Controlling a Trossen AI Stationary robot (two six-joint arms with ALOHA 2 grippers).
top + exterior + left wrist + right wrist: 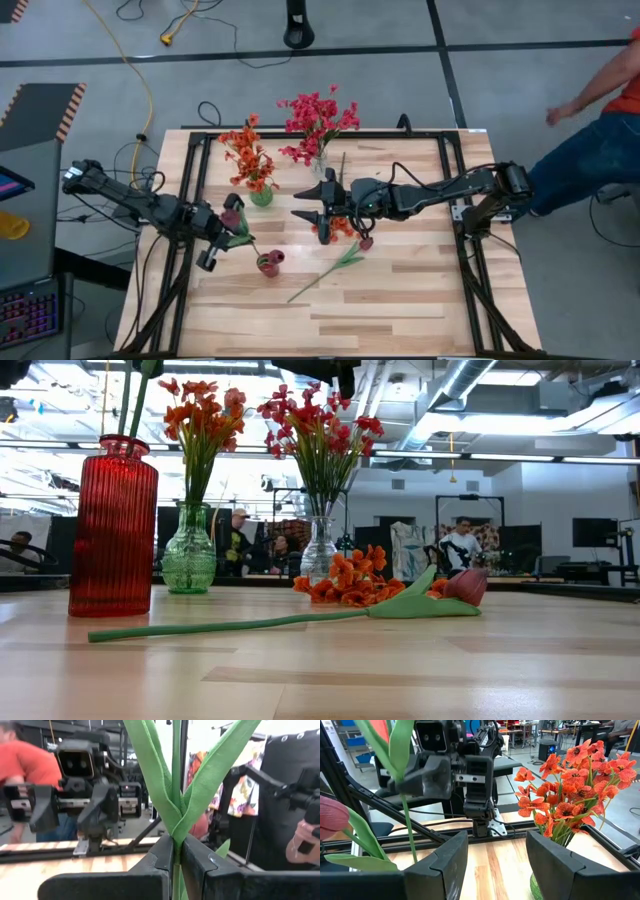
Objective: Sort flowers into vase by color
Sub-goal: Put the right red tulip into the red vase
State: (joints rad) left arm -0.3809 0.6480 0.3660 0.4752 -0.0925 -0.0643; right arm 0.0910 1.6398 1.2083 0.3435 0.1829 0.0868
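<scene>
The left claw (222, 232) pinches a tulip stem (176, 795) just left of the red vase (268, 263). The right claw (312, 206) hangs spread mid-worktop (420, 300), above an orange spray (350, 578) lying beside another tulip (300, 620).

**Reds, Oranges and Greens on Pale Wood**

The ribbed vase (113, 525) is deep red; the green vase (189, 558) carries orange sprays (203, 412), the clear vase (319, 548) pink-red sprays (318, 417). A green-stemmed tulip (464, 586) has a dusky-red bud. The bench (400, 300) is striped blond wood.
</scene>
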